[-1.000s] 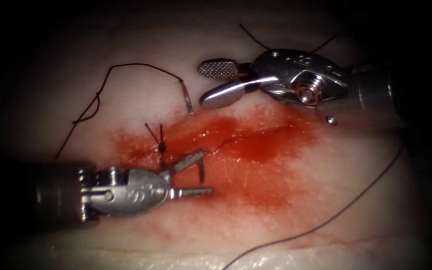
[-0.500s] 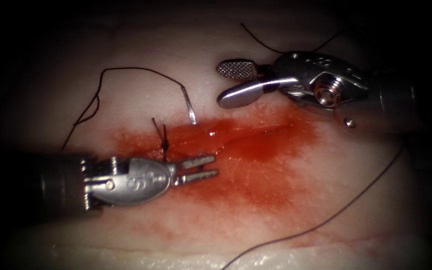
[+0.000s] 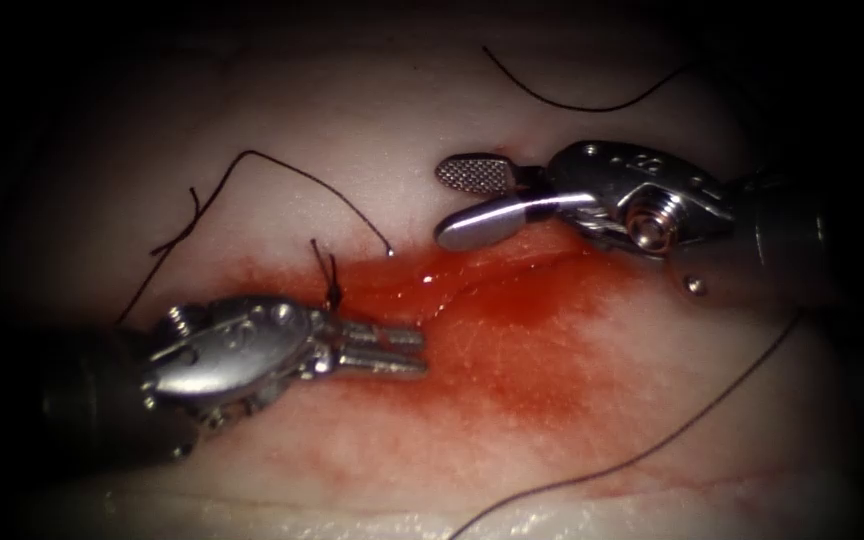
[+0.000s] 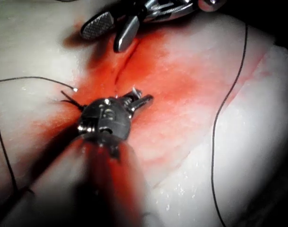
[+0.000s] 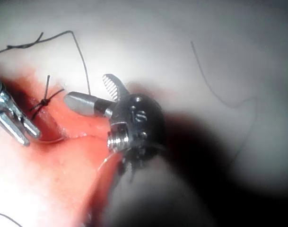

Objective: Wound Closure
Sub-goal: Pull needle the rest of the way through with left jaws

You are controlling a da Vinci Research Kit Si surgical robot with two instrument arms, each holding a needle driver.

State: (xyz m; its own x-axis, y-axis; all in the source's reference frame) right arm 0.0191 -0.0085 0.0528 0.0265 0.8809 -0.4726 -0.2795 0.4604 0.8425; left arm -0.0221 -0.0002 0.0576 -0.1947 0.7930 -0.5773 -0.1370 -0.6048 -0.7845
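**Steel needle [image 3: 390, 252] being drawn through the tissue [image 3: 372, 110]**

Left pincer [image 3: 420, 353]: almost shut at the cut [image 3: 492, 268], judged to be gripping the buried needle tip. The needle's tail has sunk to the surface near the cut's left end, thread [image 3: 292, 172] trailing. Right pincer [image 3: 452, 203]: wide open and empty. Extraction probably calls for a pull along the needle's curve.

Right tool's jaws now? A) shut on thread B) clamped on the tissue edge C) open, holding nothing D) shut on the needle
C: in the endoscope view the right tool has its two jaws spread apart with nothing between them, above the cut; the right wrist view shows the same spread jaws.
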